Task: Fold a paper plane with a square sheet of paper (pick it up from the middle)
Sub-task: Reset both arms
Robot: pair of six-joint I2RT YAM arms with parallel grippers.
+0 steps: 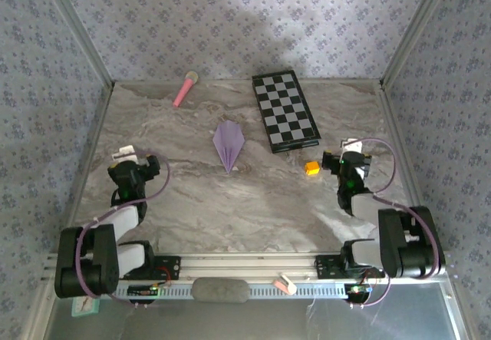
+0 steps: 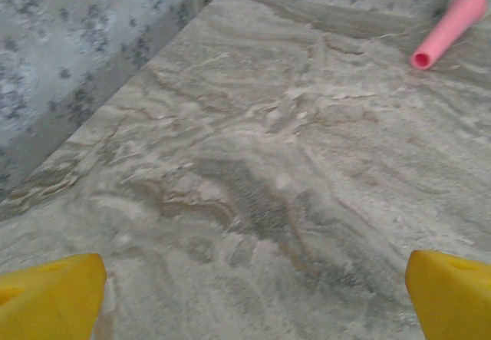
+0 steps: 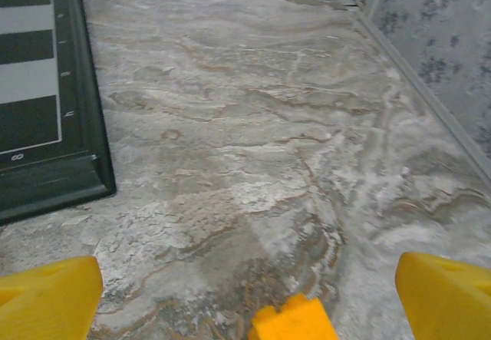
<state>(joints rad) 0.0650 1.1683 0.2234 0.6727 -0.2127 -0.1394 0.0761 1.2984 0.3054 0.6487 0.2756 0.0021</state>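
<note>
Your paper plane (image 1: 229, 144) lies in the middle of the counter (image 1: 268, 202). It is likely light, flimsy and easily crushed, so pinch gently along its centre crease. The left end effector (image 2: 249, 298) and right end effector (image 3: 247, 294) both stand wide apart, empty.

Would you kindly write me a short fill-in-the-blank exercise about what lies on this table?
1. The lilac paper plane lies left of the ___ board.
2. The small cube by the right arm's fingers is ___.
3. The left arm's fingers and the right arm's both stand ___, holding nothing.
Missing words: checkered; orange; open.
</note>
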